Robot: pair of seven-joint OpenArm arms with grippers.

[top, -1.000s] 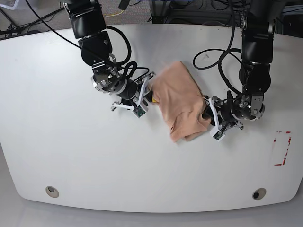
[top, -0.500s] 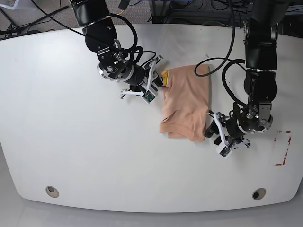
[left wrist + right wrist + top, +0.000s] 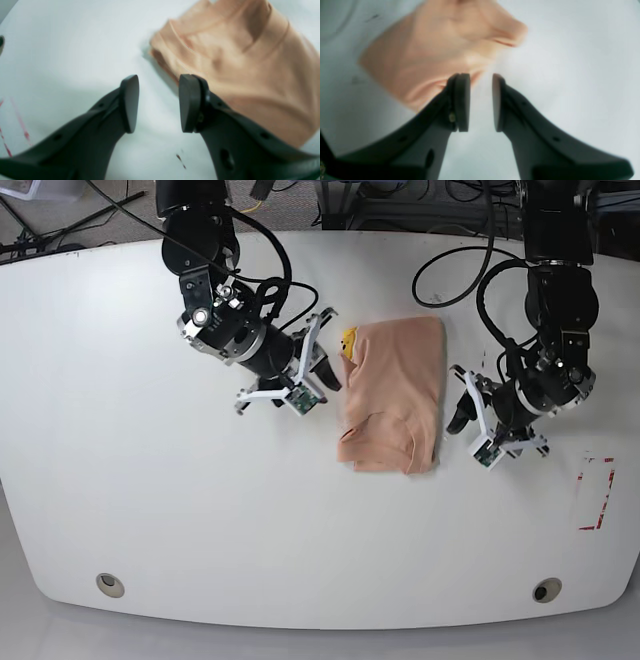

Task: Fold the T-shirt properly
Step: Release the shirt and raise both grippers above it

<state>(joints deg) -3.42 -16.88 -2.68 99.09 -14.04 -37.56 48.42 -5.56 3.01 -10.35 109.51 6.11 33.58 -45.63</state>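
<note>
The peach T-shirt (image 3: 395, 395) lies folded into an upright rectangle in the middle of the white table (image 3: 150, 500), with a bit of yellow print (image 3: 348, 340) showing at its upper left corner. My left gripper (image 3: 458, 412) stands open just off the shirt's right edge. In the left wrist view the left gripper (image 3: 158, 103) holds nothing, and the T-shirt (image 3: 237, 65) lies beside one finger. My right gripper (image 3: 326, 370) sits off the shirt's left edge. The right gripper (image 3: 481, 102) has a narrow empty gap, with the T-shirt (image 3: 432, 50) behind its left finger.
A red tape outline (image 3: 596, 492) marks the table at the far right, and the red marks (image 3: 15, 125) also show in the left wrist view. Two round holes (image 3: 110, 585) (image 3: 546, 590) sit near the front edge. Cables (image 3: 450, 270) trail across the back.
The shirt went from tilted and bunched to a straight, flat rectangle, shifted right. Both grippers have drawn back from its edges; both arms moved up.
</note>
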